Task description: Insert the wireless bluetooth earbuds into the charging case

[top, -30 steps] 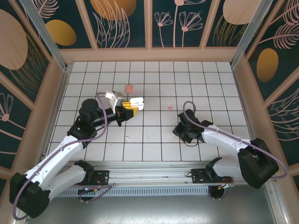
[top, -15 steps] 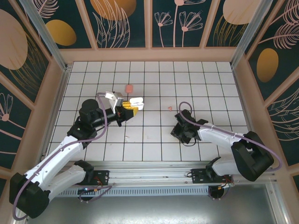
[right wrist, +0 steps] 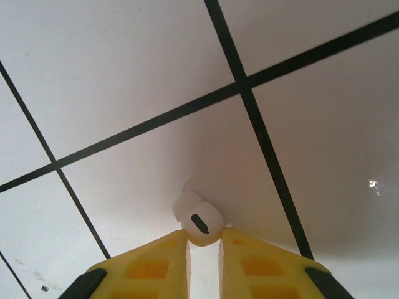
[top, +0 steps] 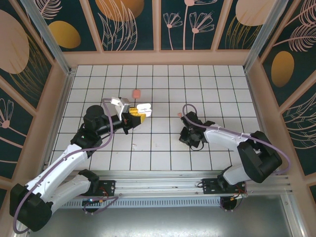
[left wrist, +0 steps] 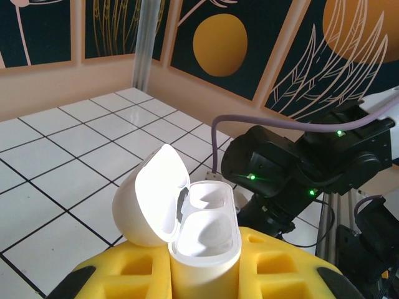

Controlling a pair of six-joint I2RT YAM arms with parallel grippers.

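My left gripper (top: 138,114) is shut on the white charging case (top: 145,108), held high above the tiled floor left of centre. In the left wrist view the case (left wrist: 206,237) stands upright between the yellow pads of the left gripper (left wrist: 206,277), its lid swung open to the left and both wells empty. My right gripper (top: 186,135) points down at the floor right of centre. In the right wrist view its yellow fingertips (right wrist: 176,244) are just over a white earbud (right wrist: 201,218) lying on a tile, with the right gripper (right wrist: 202,240) still part open.
A salmon-pink case (top: 137,93) lies on the floor behind the left gripper. A tiny pink earbud (top: 179,114) lies just behind the right gripper. A small white speck (top: 134,145) sits near the front. Wooden walls enclose the tiled floor (top: 163,79).
The right arm has swung left and a little further from the base, and its jaws have narrowed over the white earbud. The left arm and the case have not moved.
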